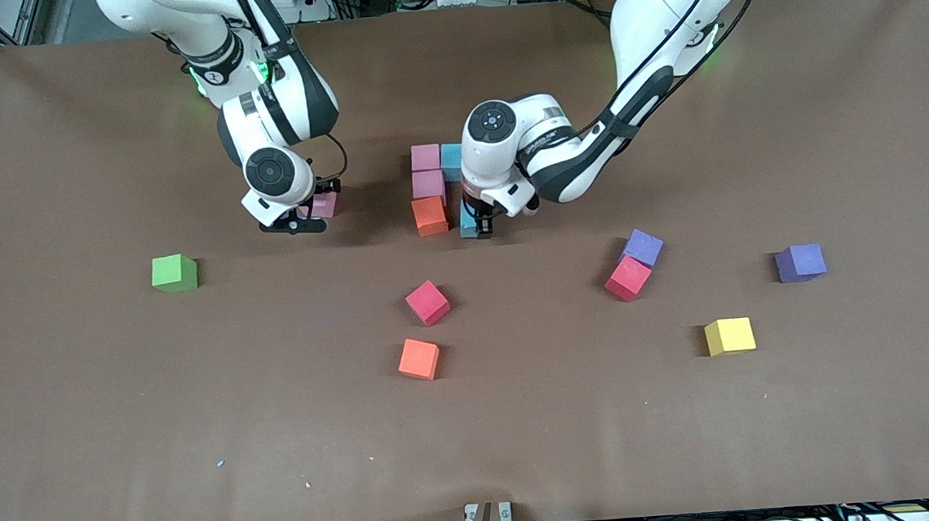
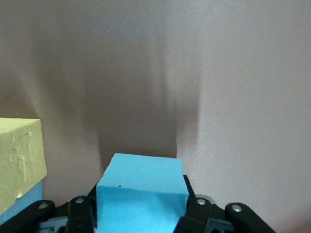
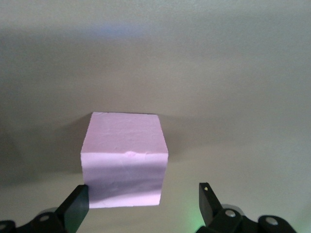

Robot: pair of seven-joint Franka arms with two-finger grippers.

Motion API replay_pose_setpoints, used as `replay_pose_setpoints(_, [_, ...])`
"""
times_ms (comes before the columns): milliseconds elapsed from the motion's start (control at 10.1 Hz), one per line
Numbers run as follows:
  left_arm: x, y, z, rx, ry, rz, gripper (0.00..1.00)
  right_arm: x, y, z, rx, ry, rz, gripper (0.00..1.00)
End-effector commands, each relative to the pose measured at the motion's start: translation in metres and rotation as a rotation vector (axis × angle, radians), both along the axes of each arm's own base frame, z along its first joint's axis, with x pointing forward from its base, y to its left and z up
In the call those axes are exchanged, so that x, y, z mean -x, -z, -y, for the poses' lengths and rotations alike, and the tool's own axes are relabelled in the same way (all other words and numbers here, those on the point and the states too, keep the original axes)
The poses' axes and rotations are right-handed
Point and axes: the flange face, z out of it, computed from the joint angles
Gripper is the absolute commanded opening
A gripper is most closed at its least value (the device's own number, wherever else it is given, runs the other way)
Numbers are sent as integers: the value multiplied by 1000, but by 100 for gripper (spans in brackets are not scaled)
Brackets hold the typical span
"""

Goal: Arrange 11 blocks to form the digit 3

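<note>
Two grippers here: my left gripper [image 1: 479, 228] has its jaws clamped on a matte light blue cube [image 2: 141, 194], just beside the orange cube [image 1: 429, 215] of the cluster. My right gripper [image 3: 143, 206] hangs jaws-wide above a pink cube [image 3: 124, 158].

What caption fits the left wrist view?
Left tool shut on a light blue block, beside a yellow block.

Matt foam, matt cloth-like surface
The blue block [image 2: 141, 194] looked like matt, finely grained foam; the brown surface [image 1: 525, 420] looked matt and smooth.
</note>
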Motion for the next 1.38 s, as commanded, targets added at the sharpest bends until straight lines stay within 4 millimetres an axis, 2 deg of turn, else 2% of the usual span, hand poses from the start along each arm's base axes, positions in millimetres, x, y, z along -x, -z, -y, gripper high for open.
replay_pose_setpoints(0, [17,-4,16,-4,-196,37,23,5,2,-3,-43,38,14,100])
replay_pose_setpoints(197, [18,-4,17,-3,-230,35,23,3,6,3,-54,10,7,100])
replay_pose_setpoints(296, [18,-4,17,-2,-259,33,23,-1,6,13,-67,4,-4,100])
replay_pose_setpoints(591, [18,-5,17,0,-323,30,23,-18,3,63,-192,-2,-88,100])
replay_pose_setpoints(986, [28,-1,24,-2,-335,25,23,-19,0,58,-208,36,-92,100])
replay_pose_setpoints(1183, [28,0,23,-4,-354,23,23,-15,-4,34,-203,77,-92,100])
replay_pose_setpoints(1282, [28,0,23,-4,-362,21,23,-14,-2,31,-195,74,-87,100])
